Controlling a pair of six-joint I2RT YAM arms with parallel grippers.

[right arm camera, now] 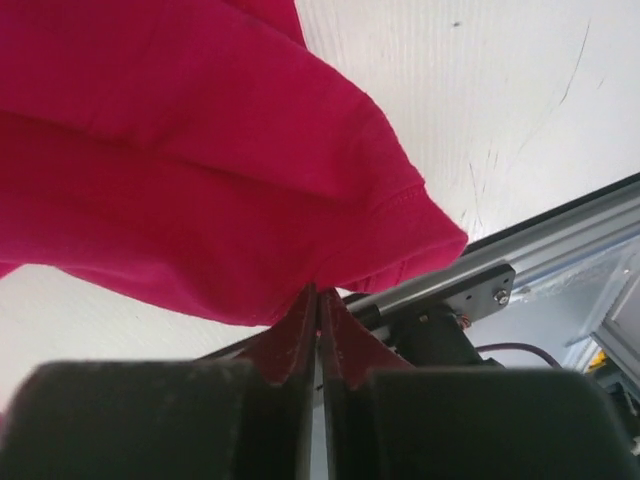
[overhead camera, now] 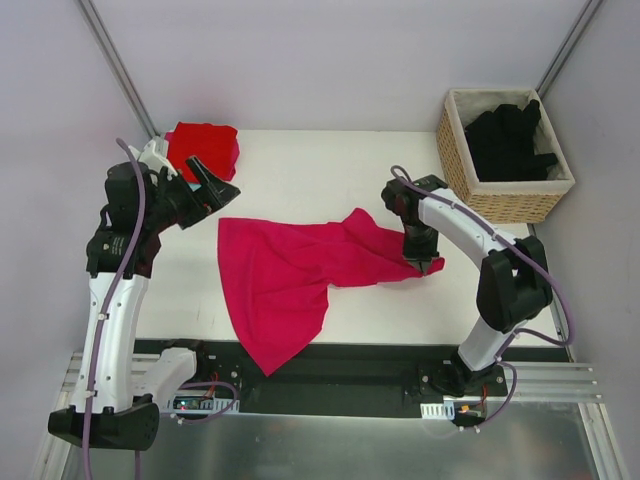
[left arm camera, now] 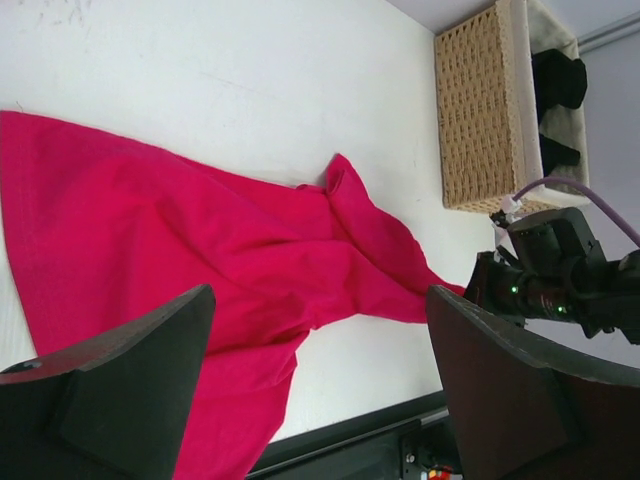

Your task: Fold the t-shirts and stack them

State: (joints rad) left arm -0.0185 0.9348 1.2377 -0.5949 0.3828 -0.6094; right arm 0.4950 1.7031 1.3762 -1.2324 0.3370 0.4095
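Observation:
A magenta-pink t-shirt lies spread and rumpled across the middle of the table, one part hanging over the near edge. My right gripper is shut on the shirt's right end, and the cloth bunches up from the pinched jaws. Above the shirt's far left corner my left gripper hovers open, nothing between its fingers. A folded red t-shirt sits at the far left, just behind the left gripper. Black t-shirts fill the basket.
The woven wicker basket stands at the far right corner of the table. A black rail runs along the table's near edge between the arm bases. The right arm's wrist shows in the left wrist view.

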